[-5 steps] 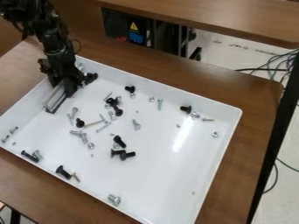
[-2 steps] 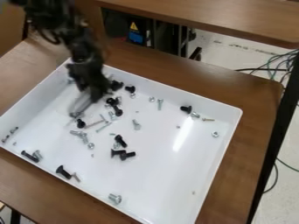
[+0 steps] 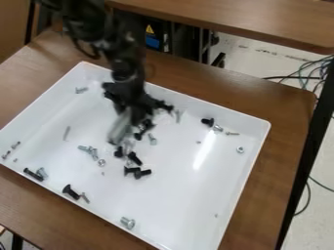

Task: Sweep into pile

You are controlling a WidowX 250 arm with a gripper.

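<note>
my black two-finger gripper (image 3: 135, 117), clenched on a blurred grey sweeping blade (image 3: 119, 130), hangs inside a white plastic tray (image 3: 182, 195) beside loosely bunched black metal bolts (image 3: 134, 158); the pile looks barely begun, with silver metal screws (image 3: 128, 222) and others left scattered.

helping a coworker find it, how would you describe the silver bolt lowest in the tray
On the brown table sits a white tray. Follow its lower-left wall down toward the bottom of the view to a short, thick silver bolt. It lies alone, while the black bolt farther up that wall has a small screw beside it.
</note>
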